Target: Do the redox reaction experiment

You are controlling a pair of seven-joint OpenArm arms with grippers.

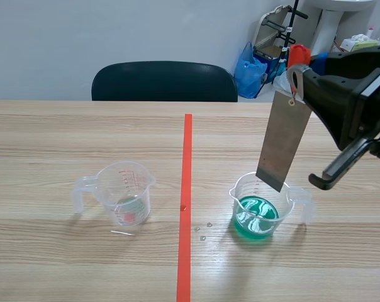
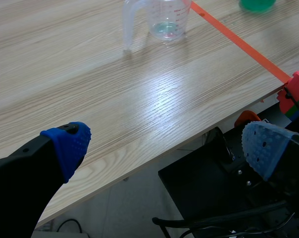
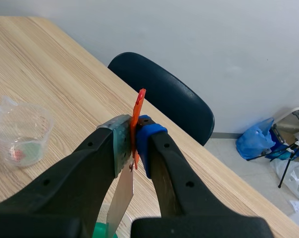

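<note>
A grey metal strip (image 1: 282, 139) with an orange-red tag at its top hangs from my right gripper (image 1: 296, 80), which is shut on its upper end. The strip's lower end reaches just inside the rim of a clear beaker (image 1: 260, 206) holding green liquid (image 1: 257, 215), right of the tape line. In the right wrist view the strip (image 3: 121, 196) runs down from between the fingers of the right gripper (image 3: 133, 141). A second clear beaker (image 1: 119, 192), almost empty, stands left of the line and shows ahead of my left gripper (image 2: 164, 144), which is open beyond the table's near edge.
An orange-red tape line (image 1: 186, 201) splits the wooden table (image 1: 64, 138). A few droplets (image 1: 203, 231) lie beside the green beaker. A dark chair (image 1: 164, 82) stands behind the far edge. Blue bags and a rack sit at the back right.
</note>
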